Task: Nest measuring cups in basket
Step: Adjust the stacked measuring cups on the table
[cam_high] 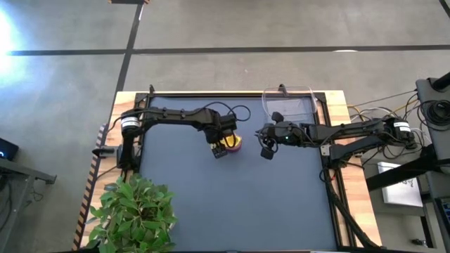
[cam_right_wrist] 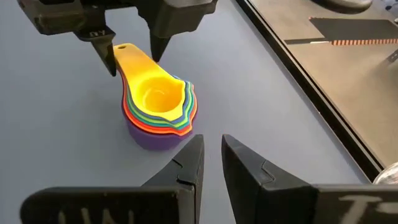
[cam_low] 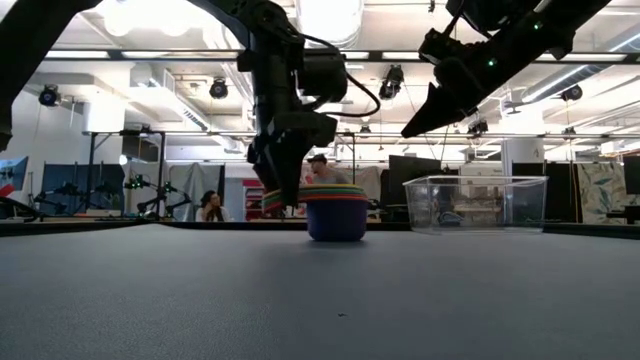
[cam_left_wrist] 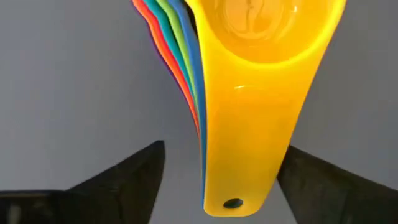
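The measuring cups (cam_right_wrist: 158, 106) stand nested in one stack on the dark table, the purple one at the bottom and the yellow one on top. Their handles fan out to one side. My left gripper (cam_right_wrist: 134, 62) points down over the handles, open. Its two fingers stand on either side of the yellow handle (cam_left_wrist: 249, 143), and a gap shows on at least one side. My right gripper (cam_right_wrist: 212, 140) hovers shut above the table, between the stack and the basket (cam_high: 288, 105). The clear basket rests on the table's far right.
A potted plant (cam_high: 133, 211) stands at the table's near left corner. Cables and arm mounts (cam_high: 394, 133) line the right edge. The near half of the dark mat (cam_high: 239, 204) is bare. In the low view, people (cam_low: 210, 205) sit in the room behind.
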You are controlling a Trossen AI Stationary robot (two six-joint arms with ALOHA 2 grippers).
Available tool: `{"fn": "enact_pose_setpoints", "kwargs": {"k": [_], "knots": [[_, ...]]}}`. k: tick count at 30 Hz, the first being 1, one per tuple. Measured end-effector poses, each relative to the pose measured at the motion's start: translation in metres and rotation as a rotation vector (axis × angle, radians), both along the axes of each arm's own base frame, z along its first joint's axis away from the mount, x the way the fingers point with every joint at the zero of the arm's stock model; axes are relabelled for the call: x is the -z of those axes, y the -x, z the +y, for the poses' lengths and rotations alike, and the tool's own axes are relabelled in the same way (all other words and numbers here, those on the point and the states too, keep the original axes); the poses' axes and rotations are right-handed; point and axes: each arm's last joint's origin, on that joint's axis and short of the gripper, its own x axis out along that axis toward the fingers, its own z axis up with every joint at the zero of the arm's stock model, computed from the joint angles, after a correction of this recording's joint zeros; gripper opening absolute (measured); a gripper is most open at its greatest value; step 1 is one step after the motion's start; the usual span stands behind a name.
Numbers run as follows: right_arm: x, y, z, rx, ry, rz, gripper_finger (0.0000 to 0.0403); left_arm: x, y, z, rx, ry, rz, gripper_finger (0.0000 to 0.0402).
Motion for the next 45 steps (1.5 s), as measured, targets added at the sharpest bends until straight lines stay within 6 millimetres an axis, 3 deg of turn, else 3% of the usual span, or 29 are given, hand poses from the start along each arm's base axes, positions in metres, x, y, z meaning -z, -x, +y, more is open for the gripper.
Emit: {"fn": "enact_pose_setpoints", "kwargs": {"k": [7,15,19,24,30,32,39,45], "knots": [[0.000,0.000,0.001,-0.023,-0.012,0.000,0.0047,-0.014,0.006,-0.001,0.005,-0.004,-0.011,0.0305],[0.009,0.001,0.004,-0.116,-0.057,-0.027,0.0047,-0.064,0.020,-0.002,0.069,-0.140,-0.165,0.0284],[0.016,0.003,0.006,-0.155,-0.097,-0.066,0.0042,-0.072,0.024,0.007,0.053,-0.192,-0.229,0.0267],[0.025,0.006,0.007,-0.157,-0.127,-0.064,0.0012,-0.063,0.038,0.023,-0.003,-0.219,-0.289,0.0206],[0.027,0.006,0.007,-0.164,-0.146,-0.075,0.0009,-0.043,0.066,0.036,-0.106,-0.197,-0.402,0.0047],[0.028,0.002,0.008,-0.189,-0.165,-0.101,0.0009,-0.036,0.073,0.036,-0.138,-0.177,-0.430,0.0013],[0.054,-0.021,0.004,-0.194,-0.193,-0.015,0.0008,-0.012,0.086,0.030,-0.191,-0.134,-0.397,0.0002],[0.065,-0.041,-0.004,-0.173,-0.197,0.032,0.0008,0.002,0.084,0.026,-0.198,-0.100,-0.358,0.0001]]}}
